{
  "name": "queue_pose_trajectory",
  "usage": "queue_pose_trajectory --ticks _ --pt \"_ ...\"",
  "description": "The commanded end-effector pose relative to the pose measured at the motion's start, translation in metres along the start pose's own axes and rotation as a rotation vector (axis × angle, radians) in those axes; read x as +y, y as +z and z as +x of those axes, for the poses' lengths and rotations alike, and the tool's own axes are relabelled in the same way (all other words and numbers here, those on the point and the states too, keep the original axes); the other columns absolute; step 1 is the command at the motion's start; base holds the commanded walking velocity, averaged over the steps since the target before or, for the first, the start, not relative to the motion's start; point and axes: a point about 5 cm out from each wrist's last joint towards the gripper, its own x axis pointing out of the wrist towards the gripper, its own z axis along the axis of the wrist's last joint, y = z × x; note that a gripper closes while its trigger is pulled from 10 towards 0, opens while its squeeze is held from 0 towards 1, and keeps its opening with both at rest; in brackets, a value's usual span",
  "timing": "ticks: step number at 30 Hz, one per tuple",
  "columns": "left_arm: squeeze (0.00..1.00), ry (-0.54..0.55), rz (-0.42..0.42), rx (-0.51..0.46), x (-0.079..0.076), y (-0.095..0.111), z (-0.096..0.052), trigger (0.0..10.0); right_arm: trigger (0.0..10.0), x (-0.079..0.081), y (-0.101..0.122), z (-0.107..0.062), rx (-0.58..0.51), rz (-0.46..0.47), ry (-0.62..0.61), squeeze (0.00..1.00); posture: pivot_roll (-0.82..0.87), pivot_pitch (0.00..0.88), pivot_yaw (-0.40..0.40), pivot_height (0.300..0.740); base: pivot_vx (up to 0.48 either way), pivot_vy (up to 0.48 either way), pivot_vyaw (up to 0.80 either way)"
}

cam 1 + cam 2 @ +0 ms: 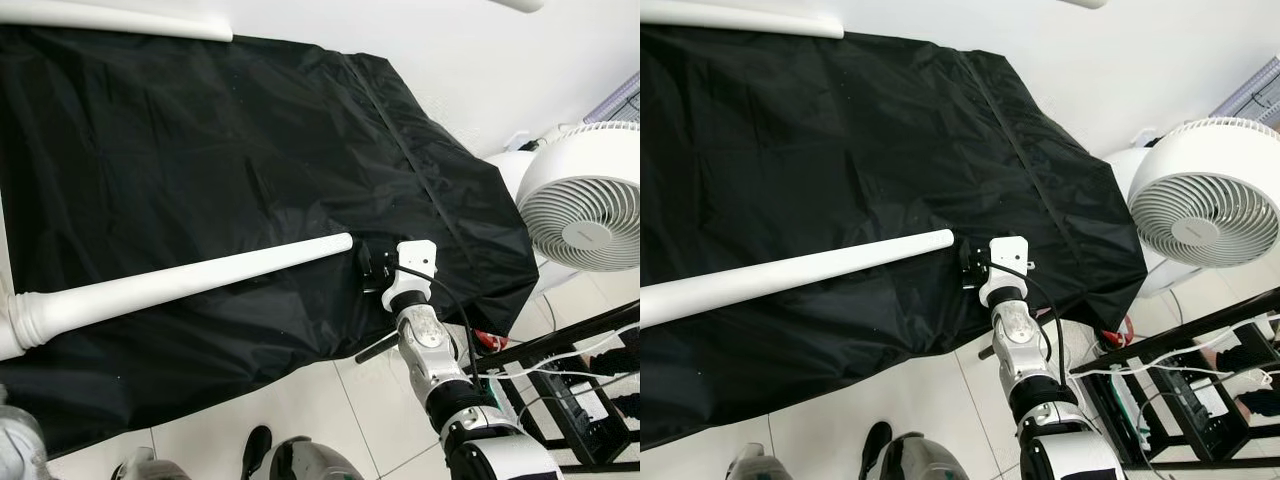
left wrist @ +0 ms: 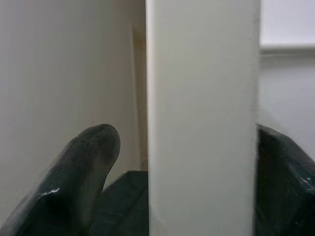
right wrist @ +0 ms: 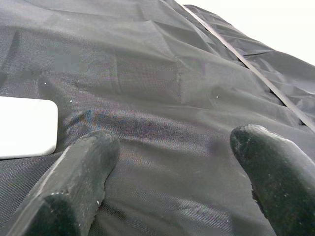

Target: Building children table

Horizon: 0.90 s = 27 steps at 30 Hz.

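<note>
White table leg (image 1: 180,275) lying across the black cover (image 1: 200,140), thick end at 9 o'clock, tip at 3 o'clock. Right gripper (image 3: 172,172) just beside that tip, fingers (image 3: 83,172) spread apart, holding nothing. Left gripper (image 2: 182,172) open around a white post (image 2: 202,118). White fan (image 1: 585,200) at 2 o'clock

Silver jointed right arm (image 1: 432,350), black cable, white wrist block.
</note>
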Motion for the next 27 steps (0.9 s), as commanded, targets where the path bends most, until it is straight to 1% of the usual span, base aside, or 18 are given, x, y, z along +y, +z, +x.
queue_pose_trajectory --ticks 1,3,7,9,10,11,12,13,14,15,17,18,19,22,23,24,25,27 --pt "0.00 0.048 -0.054 -0.013 0.002 0.005 -0.003 10.0 10.0 0.009 -0.021 -0.012 0.100 -0.020 0.066 0.00 0.48 0.230 -0.295 0.740 0.000 0.000 0.00" --pt "0.00 0.022 -0.085 0.029 0.003 0.002 -0.009 10.0 10.0 0.012 -0.023 -0.014 0.109 -0.018 0.078 0.00 0.50 0.245 -0.294 0.740 0.000 0.000 0.00" --pt "0.00 0.011 -0.098 0.033 0.004 0.001 -0.011 10.0 10.0 0.013 -0.024 -0.015 0.112 -0.017 0.084 0.00 0.50 0.245 -0.294 0.740 0.000 0.000 0.00" --pt "0.00 -0.012 -0.059 0.088 0.010 -0.001 -0.025 10.0 10.0 0.019 -0.024 -0.014 0.118 -0.011 0.105 0.00 0.53 0.255 -0.291 0.740 0.000 0.000 0.00" --pt "0.00 -0.028 -0.022 0.130 0.013 -0.002 -0.033 10.0 10.0 0.021 -0.024 -0.013 0.121 -0.008 0.112 0.00 0.54 0.257 -0.291 0.740 0.000 0.000 0.00" --pt "0.00 -0.028 -0.022 0.130 0.013 -0.002 -0.033 10.0 10.0 0.021 -0.024 -0.013 0.121 -0.008 0.112 0.00 0.54 0.257 -0.291 0.740 0.000 0.000 0.00" --pt "0.00 -0.034 0.004 0.163 0.017 -0.003 -0.039 10.0 10.0 0.023 -0.024 -0.012 0.122 -0.007 0.122 0.00 0.54 0.257 -0.291 0.740 0.000 0.000 0.00" --pt "0.00 -0.034 0.004 0.163 0.017 -0.003 -0.039 10.0 10.0 0.023 -0.024 -0.012 0.122 -0.007 0.122 0.00 0.54 0.257 -0.291 0.740 0.000 0.000 0.00" --pt "0.00 -0.045 0.027 0.200 0.020 -0.003 -0.046 10.0 10.0 0.025 -0.024 -0.011 0.123 -0.001 0.133 0.00 0.56 0.263 -0.294 0.740 0.000 0.000 0.00" --pt "0.00 -0.045 0.027 0.200 0.020 -0.003 -0.046 10.0 10.0 0.025 -0.024 -0.011 0.123 -0.001 0.133 0.00 0.56 0.263 -0.294 0.740 0.000 0.000 0.00" --pt "0.00 -0.084 0.084 0.254 0.027 0.001 -0.061 10.0 10.0 0.033 -0.021 -0.009 0.114 0.012 0.183 0.00 0.59 0.270 -0.302 0.740 0.000 0.000 0.00" --pt "0.00 -0.084 0.084 0.254 0.027 0.001 -0.061 10.0 10.0 0.033 -0.021 -0.009 0.114 0.012 0.183 0.00 0.59 0.270 -0.302 0.740 0.000 0.000 0.00" --pt "0.00 -0.095 0.101 0.266 0.029 0.003 -0.066 10.0 10.0 0.036 -0.021 -0.008 0.111 0.016 0.198 0.00 0.59 0.270 -0.302 0.740 0.000 0.000 0.00" --pt "0.00 -0.119 0.117 0.284 0.032 0.006 -0.071 10.0 10.0 0.038 -0.020 -0.007 0.111 0.019 0.207 0.00 0.60 0.275 -0.311 0.740 0.000 0.000 0.00" --pt "0.00 -0.145 0.100 0.285 0.031 0.008 -0.073 10.0 10.0 0.039 -0.020 -0.007 0.113 0.018 0.211 0.00 0.62 0.276 -0.316 0.740 0.000 0.000 0.00" --pt "0.00 -0.145 0.100 0.285 0.031 0.008 -0.073 10.0 10.0 0.039 -0.020 -0.007 0.113 0.018 0.211 0.00 0.62 0.276 -0.316 0.740 0.000 0.000 0.00" --pt "0.00 -0.189 0.073 0.277 0.027 0.012 -0.076 10.0 10.0 0.040 -0.020 -0.007 0.114 0.017 0.216 0.00 0.62 0.276 -0.316 0.740 0.000 0.000 0.00" --pt "0.00 -0.189 0.073 0.277 0.027 0.012 -0.076 10.0 10.0 0.040 -0.020 -0.007 0.114 0.017 0.216 0.00 0.62 0.276 -0.316 0.740 0.000 0.000 0.00"
